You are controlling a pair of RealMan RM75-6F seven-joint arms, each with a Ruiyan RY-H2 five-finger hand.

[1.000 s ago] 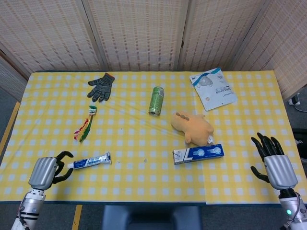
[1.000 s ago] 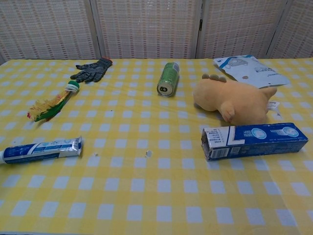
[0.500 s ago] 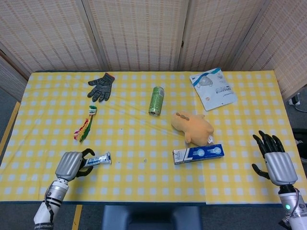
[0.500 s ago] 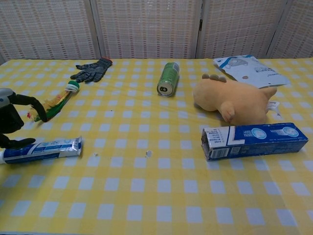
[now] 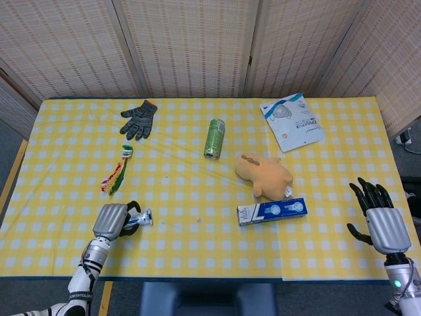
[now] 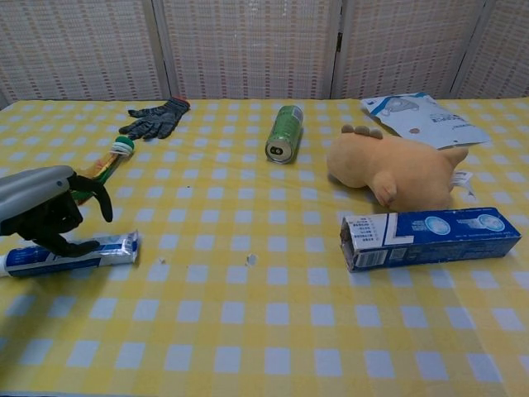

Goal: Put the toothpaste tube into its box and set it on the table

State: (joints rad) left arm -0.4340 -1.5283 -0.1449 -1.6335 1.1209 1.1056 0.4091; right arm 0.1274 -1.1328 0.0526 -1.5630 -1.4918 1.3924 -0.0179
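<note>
Silver-backed and black-fingered, the left hand sits over the toothpaste tube, its fingers curled just above the tube, not yet around it. The tube lies flat on the yellow checked table, its cap end cut off by the chest view's edge. To the tube's right, well apart, lies the blue toothpaste box, open end facing the tube. Just behind the box rests a plush toy. Far right of the box, the right hand hovers with fingers spread, holding nothing, seen only in the head view.
</note>
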